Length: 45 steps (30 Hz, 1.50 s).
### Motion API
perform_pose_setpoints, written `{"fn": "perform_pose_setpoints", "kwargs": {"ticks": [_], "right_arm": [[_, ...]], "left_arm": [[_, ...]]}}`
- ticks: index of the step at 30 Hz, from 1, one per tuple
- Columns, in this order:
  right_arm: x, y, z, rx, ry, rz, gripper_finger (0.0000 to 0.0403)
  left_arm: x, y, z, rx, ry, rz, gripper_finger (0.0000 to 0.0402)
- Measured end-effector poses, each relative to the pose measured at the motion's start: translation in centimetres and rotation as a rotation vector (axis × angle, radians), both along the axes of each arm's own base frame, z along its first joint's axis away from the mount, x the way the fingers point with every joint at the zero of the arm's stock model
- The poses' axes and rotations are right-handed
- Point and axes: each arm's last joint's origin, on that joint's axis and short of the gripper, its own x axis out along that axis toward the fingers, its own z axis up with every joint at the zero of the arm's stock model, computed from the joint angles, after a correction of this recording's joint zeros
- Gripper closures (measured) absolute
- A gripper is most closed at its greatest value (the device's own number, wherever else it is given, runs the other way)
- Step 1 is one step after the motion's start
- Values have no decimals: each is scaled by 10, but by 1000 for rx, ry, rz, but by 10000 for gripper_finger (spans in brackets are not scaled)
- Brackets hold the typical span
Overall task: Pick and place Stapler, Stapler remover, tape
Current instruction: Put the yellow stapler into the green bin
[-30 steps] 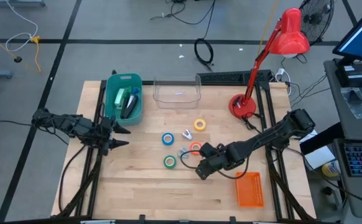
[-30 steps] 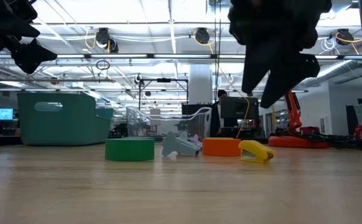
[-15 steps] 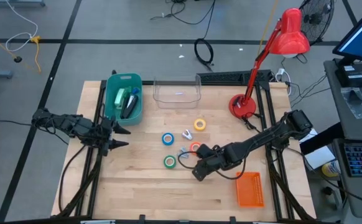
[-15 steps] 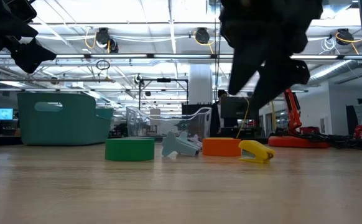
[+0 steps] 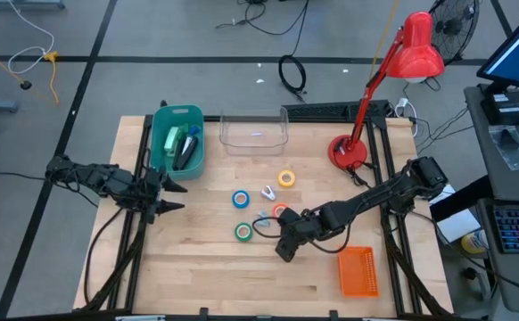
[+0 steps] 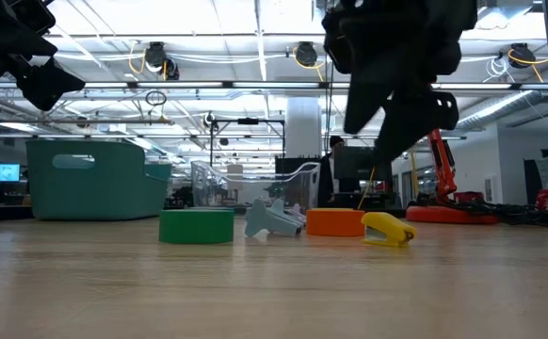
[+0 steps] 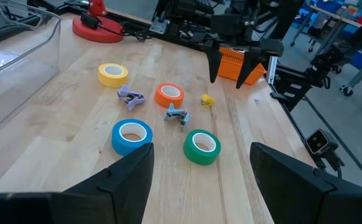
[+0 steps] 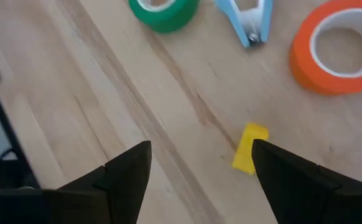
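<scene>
The four tape rolls (image 5: 259, 203) are still lying loose mid-table – none put away – while something dark is already sitting in the green bin (image 5: 178, 139), the right gripper (image 5: 284, 247) is hovering beside them, fingers apart and empty, and no writing is showing anywhere.

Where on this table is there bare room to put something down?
The wood along the near edge, from below the left gripper across to the orange basket, is bare. It is crowded mid-table around the tape rolls, where the right gripper hovers, fingers open.
</scene>
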Motion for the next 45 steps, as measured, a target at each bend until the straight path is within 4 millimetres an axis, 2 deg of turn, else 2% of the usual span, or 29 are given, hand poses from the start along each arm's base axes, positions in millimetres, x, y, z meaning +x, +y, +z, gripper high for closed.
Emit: {"fn": "perform_pose_setpoints", "kwargs": {"ticks": [6,11,16,21,30,39,45], "right_arm": [[-6,-5,-4,-17,81,24,142],[-4,-6,-4,-52,63,92,147],[-1,-5,-21,-16,114,149,147],[-2,-10,-36,-12,163,109,147],[1,-14,-35,-5,130,96,147],[7,-21,-47,-18,141,95,147],[3,-23,-51,-26,170,98,147]], "left_arm": [[0,0,0,0,0,0,131],[0,0,0,8,-1,-2,131],[0,0,0,10,-1,-3,131],[0,0,0,10,-1,-3,131],[0,0,0,11,-1,-2,131],[0,0,0,20,-2,-5,131],[0,0,0,21,-3,-5,131]]}}
